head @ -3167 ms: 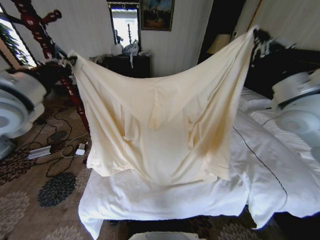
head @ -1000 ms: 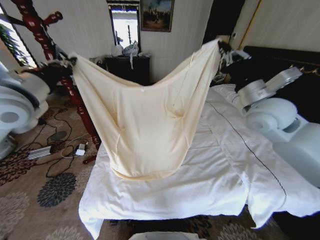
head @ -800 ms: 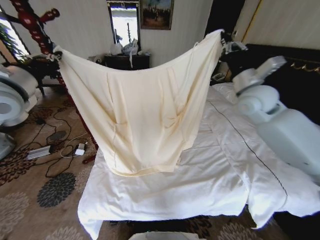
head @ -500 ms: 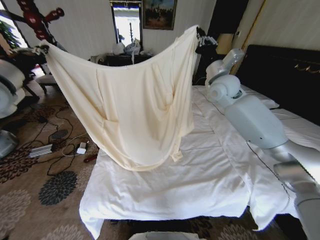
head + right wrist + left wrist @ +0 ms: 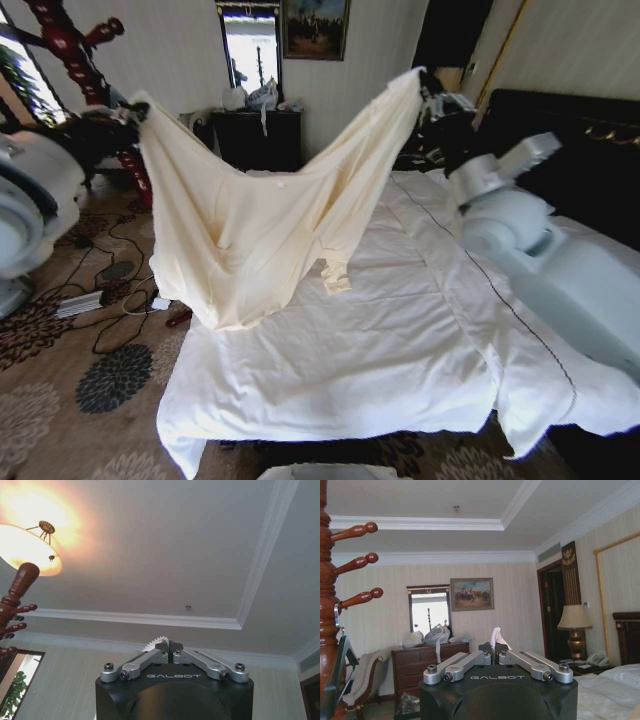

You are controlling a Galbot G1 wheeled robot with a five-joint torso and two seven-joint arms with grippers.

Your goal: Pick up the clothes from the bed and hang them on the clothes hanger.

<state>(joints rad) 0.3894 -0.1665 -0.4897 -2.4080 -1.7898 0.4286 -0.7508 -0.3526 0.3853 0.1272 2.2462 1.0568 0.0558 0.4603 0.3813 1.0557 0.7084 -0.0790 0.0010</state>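
Left gripper (image 5: 133, 112) pinches one corner of the clothes (image 5: 250, 240) at ten o'clock in the head view, beside the clothes hanger (image 5: 70, 50); right gripper (image 5: 428, 85) clamps the opposite corner at one o'clock; between them the pale cream-yellow garment (silky, loosely creased) sags in a deep V, its lower folds draping down to the bed (image 5: 400, 340) with its white duvet.

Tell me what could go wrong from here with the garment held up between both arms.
The clothes hang from small pinches at the left gripper and right gripper, so a corner might slip out. The low hem could drag across the bed. The cloth could snag on the clothes hanger pegs.
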